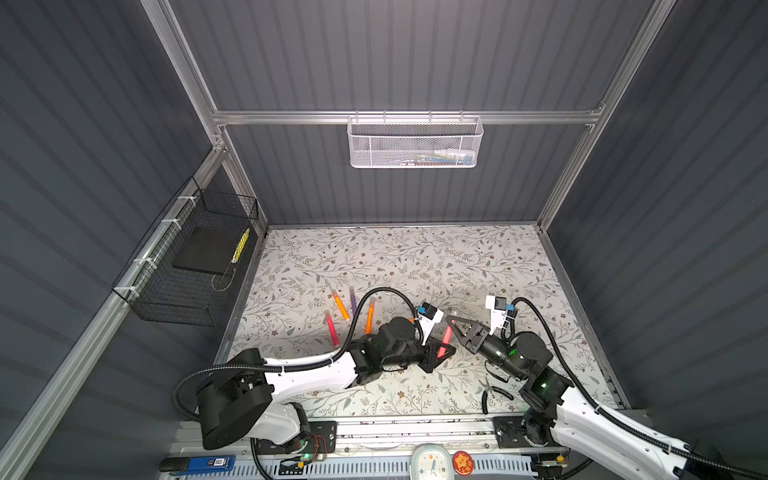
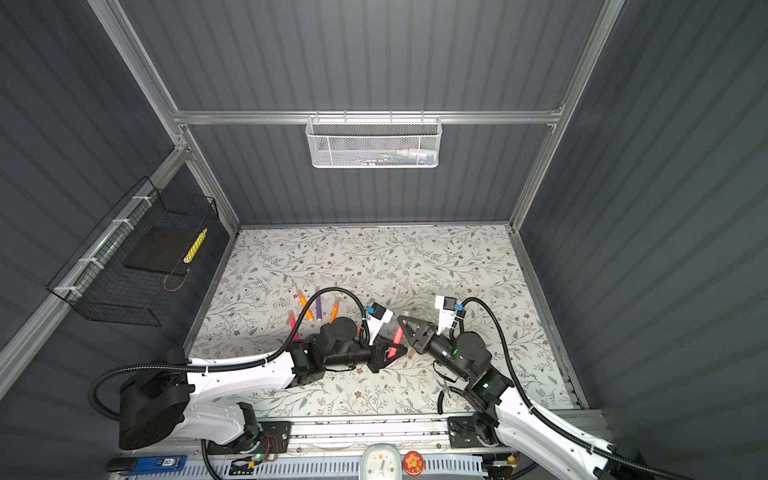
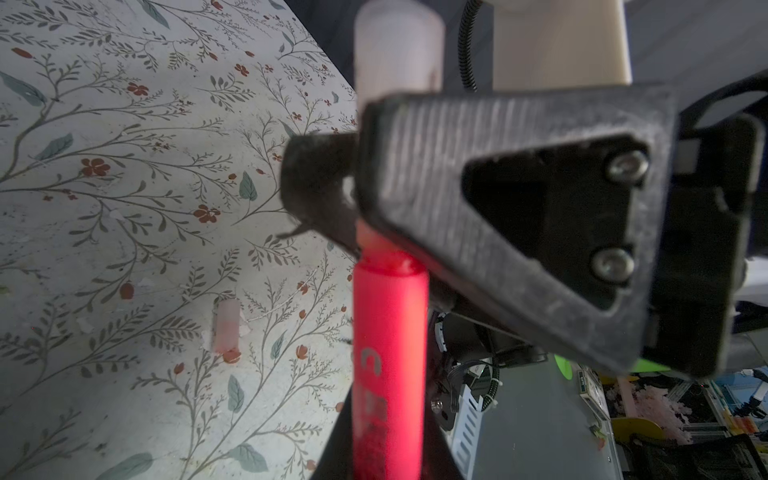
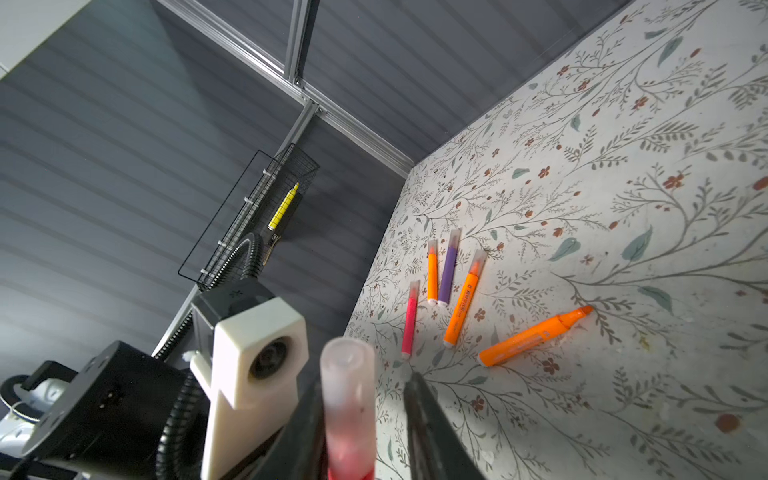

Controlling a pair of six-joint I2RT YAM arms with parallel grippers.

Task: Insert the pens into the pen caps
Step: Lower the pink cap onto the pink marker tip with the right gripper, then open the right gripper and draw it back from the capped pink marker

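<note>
Table point(image 1: 415, 257), flowered cover. Purple pen point(image 1: 353, 302) lies capped, an orange pen point(image 1: 341, 305) just beside it, second orange pen point(image 1: 370, 318) near its other side, pink pen point(image 1: 332, 328) near. Uncapped orange pen point(image 4: 536, 336) farther off. Loose cap point(image 3: 227, 328) and pliers point(image 1: 500, 392) well apart from it.

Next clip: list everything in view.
mat: one, floral, cell floor
capped pens: four, two orange, purple, pink-red, fanned on mat's left
uncapped pen: one, orange, beside them
held pen: one, pink-red, mid-mat, cap over tip
loose cap: one, pale pink, on mat
pliers: one, black-handled, mat's front right
mesh basket: one, white, back rail
wire basket: one, black, left wall, holds yellow pen
clock: one, pale, front edge
left gripper: one, black, shut on held pen
right gripper: one, black, open around its cap
</note>
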